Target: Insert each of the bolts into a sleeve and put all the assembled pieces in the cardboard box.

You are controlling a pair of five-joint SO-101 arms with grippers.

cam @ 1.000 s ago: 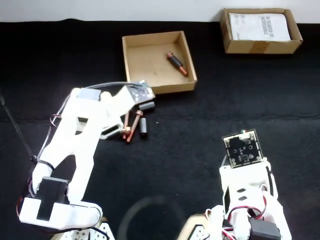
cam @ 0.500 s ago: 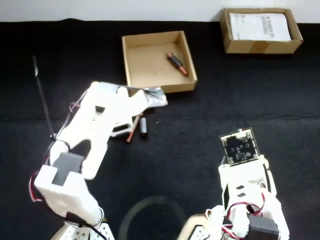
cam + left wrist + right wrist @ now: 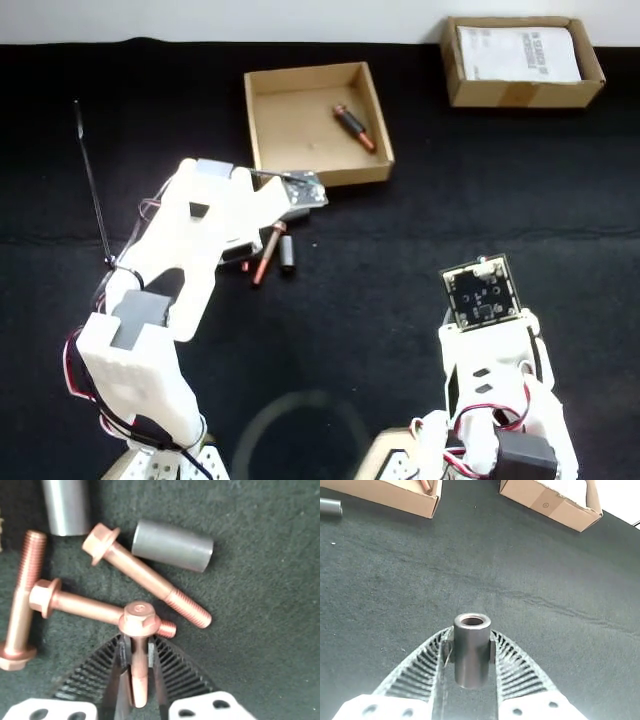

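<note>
Left pincer (image 3: pixel 136 647): fingers nearly together, clamped on the shank of 1 copper bolt (image 3: pixel 139 621), hex head pointing away from the wrist. The head sits over the loose pile on the black table (image 3: pixel 400 250).

Pile around it: 3 loose bolts (image 3: pixel 150 577) lie flat. One runs under the gripped bolt's head, one lies diagonal just beyond it, and one lies along the side. There are 2 grey sleeves (image 3: pixel 172 546) on their sides, the nearer one just beside the diagonal bolt's head.

Left arm (image 3: pixel 195 245): stretched forward from its base at the near left and bent at the elbow, with the wrist angled down over the pile just in front of the cardboard box (image 3: pixel 290 125).

Cardboard box: 1 assembled piece (image 3: pixel 354 127) lies inside, near the far right wall.

Right pincer (image 3: pixel 470 640): fingers closed against both sides of 1 sleeve (image 3: pixel 471 662), bore end facing away from the wrist, held above bare table.

Right arm (image 3: pixel 495 390): folded back close to its base at the near right, well apart from the pile.

Second box (image 3: pixel 500 95): far right corner, holding a printed sheet.
</note>
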